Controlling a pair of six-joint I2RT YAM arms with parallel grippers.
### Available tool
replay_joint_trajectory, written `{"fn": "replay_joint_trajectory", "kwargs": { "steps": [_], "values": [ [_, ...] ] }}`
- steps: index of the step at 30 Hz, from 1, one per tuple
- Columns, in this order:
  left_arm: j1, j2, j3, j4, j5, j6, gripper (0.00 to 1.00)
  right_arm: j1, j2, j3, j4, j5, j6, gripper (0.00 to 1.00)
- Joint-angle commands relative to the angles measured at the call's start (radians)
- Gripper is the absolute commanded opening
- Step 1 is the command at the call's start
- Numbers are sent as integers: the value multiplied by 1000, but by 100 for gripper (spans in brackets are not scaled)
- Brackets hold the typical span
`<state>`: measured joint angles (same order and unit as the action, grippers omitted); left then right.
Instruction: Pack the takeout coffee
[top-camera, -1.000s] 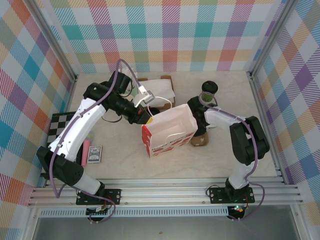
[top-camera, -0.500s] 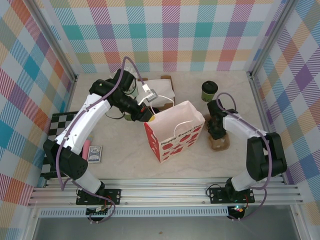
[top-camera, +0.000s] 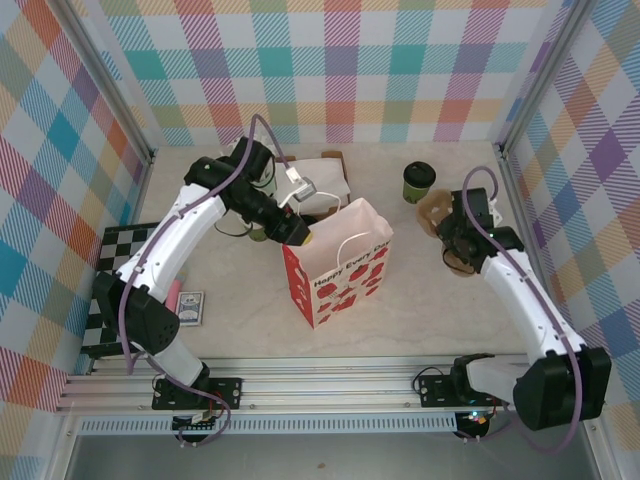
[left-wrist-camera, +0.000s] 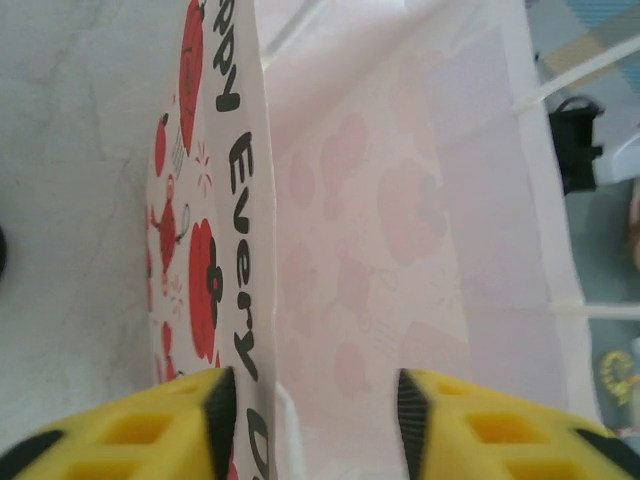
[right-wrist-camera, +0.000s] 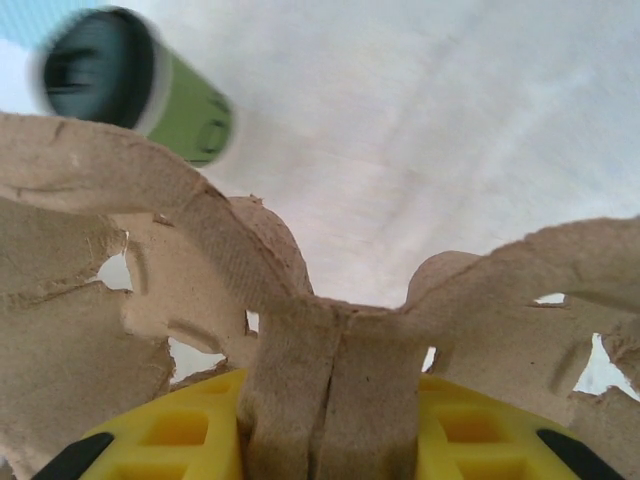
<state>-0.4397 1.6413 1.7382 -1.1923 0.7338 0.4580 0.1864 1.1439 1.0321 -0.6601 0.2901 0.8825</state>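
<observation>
A small green paper cup with a round black plastic lid (top-camera: 419, 182) is seen standing upright on the pale table (top-camera: 250, 320), near the back wall. It is right of the white paper bag printed with red (top-camera: 345, 270) and well apart from it. The cup is not held and not yet packed.

The left gripper (left-wrist-camera: 310, 400) is placed astride the bag's rim. Its yellow fingers (left-wrist-camera: 215, 410) are parted and the paper wall is not pinched, so the bag is taken as released. The right gripper (right-wrist-camera: 330, 430) is clenched on the central ridge of a brown moulded-pulp cup carrier (top-camera: 447, 235), which is held just in front of the cup.

The cup is judged to be light and easily tipped. Whether it is filled cannot be told. Its paper wall is expected to give under a hard squeeze, and the lid could be popped off if pressed from the side. The cup is best taken across the mid wall, below the lid's rim, with moderate force, and kept upright throughout.
</observation>
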Motion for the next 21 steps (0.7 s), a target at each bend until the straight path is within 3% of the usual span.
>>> {"fn": "replay_joint_trajectory", "kwargs": {
  "steps": [1, 6, 8, 11, 14, 18, 21],
  "values": [
    [27, -33, 8, 30, 124, 12, 65, -1, -57, 98, -4, -115, -244, 28],
    [101, -106, -45, 137, 235, -36, 90, 0, -33, 261, -53, -346, -434, 29],
    [119, -128, -67, 188, 211, -92, 99, -1, -11, 338, -75, -410, -479, 29],
    [119, -151, -85, 282, 59, -265, 100, -1, 48, 463, -117, -541, -542, 30],
    [119, -165, -104, 393, -57, -464, 100, 1, 130, 586, -177, -649, -583, 24],
    [91, -175, -110, 445, -33, -538, 97, 4, 201, 671, -139, -827, -624, 20],
    [56, -182, -101, 455, -74, -552, 93, 16, 252, 735, -128, -939, -642, 21]
  ]
}}
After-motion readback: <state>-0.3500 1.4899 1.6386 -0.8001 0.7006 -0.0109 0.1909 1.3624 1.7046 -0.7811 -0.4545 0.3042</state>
